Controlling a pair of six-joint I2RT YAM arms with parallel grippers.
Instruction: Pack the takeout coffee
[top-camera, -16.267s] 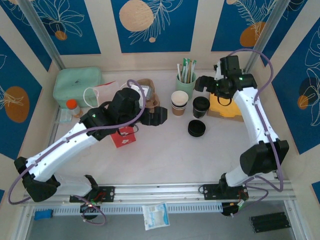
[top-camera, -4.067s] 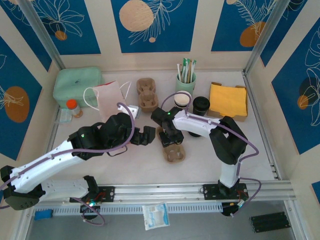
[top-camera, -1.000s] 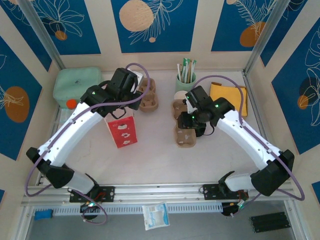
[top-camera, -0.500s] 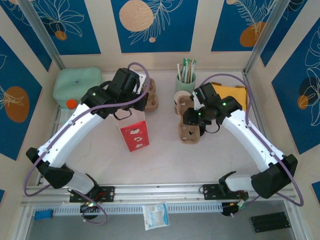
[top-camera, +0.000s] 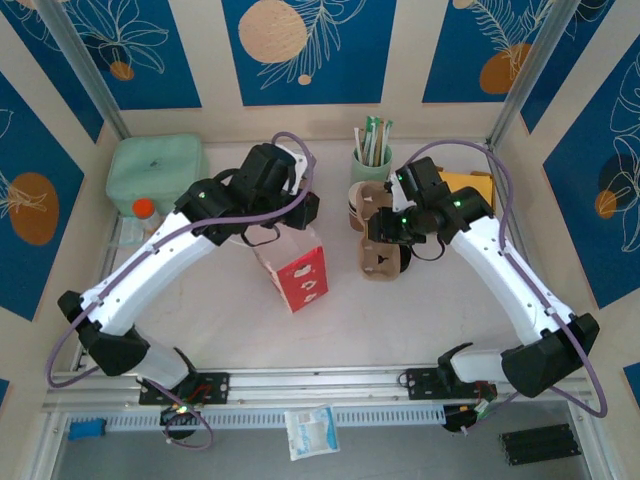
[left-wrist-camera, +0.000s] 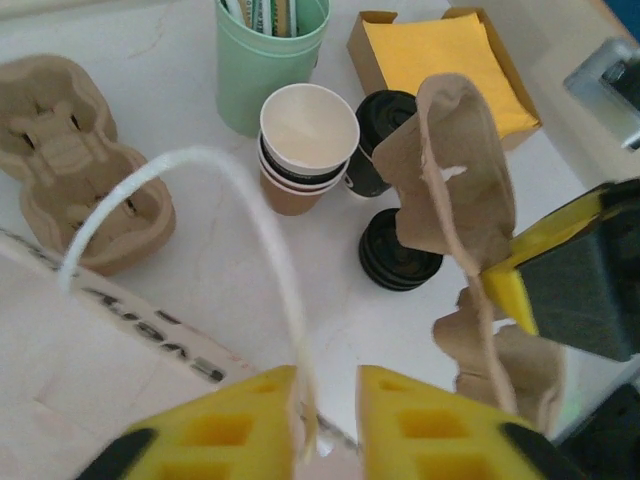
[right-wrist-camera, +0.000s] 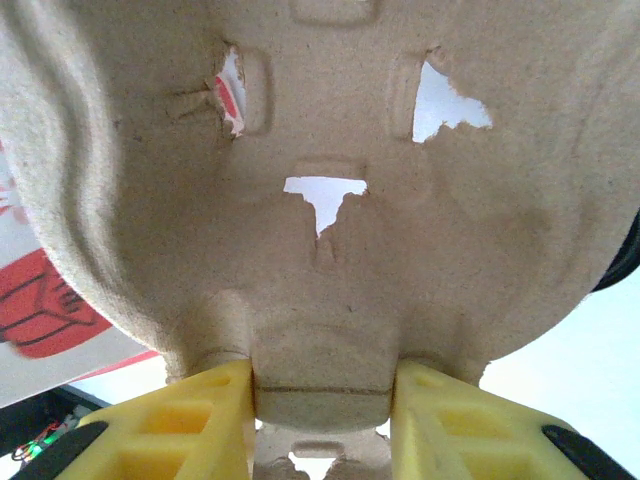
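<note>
Overhead camera looked down on the white table (top-camera: 400, 310); both close wrist cameras shared the brown pulp cup carrier (left-wrist-camera: 465, 180).

Quick headcount: two pulp cup carriers (left-wrist-camera: 75, 185) (the second carrier (top-camera: 382, 258) is nearer the middle), one paper bag (top-camera: 300, 275), one lidded coffee cup (left-wrist-camera: 380, 130), one stack of lidless cups (left-wrist-camera: 300, 170) around 12 o'clock, can't tell how many are nested, one pile of black lids (left-wrist-camera: 398, 255), one green holder (left-wrist-camera: 265, 85) with a bunch of straws (left-wrist-camera: 268, 12), one stack of yellow napkins (left-wrist-camera: 440, 50) at 2 o'clock, one mint box (top-camera: 155, 170) and one orange-capped bottle (top-camera: 146, 212) at 10, one white sachet (top-camera: 310, 430) at 6
</note>
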